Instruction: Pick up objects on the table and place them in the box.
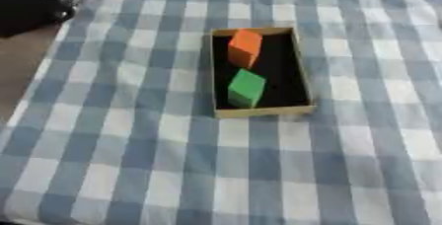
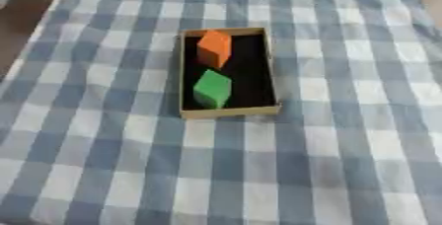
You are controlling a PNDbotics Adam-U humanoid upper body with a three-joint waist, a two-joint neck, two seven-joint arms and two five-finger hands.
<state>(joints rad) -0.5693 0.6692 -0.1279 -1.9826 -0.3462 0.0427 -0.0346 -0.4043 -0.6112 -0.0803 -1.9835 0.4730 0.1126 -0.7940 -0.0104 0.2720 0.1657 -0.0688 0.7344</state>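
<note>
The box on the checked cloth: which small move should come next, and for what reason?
Probably none toward picking: the orange block and the green block both already lie inside the box, and no other object shows on the checked cloth. Keeping both hands back seems best; neither is in view.

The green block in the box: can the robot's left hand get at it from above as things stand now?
Probably yes. The green block lies in the open box with nothing over it, and the orange block sits apart, further back. The black shape at the upper left may be the left arm; no hand is clearly visible.
</note>
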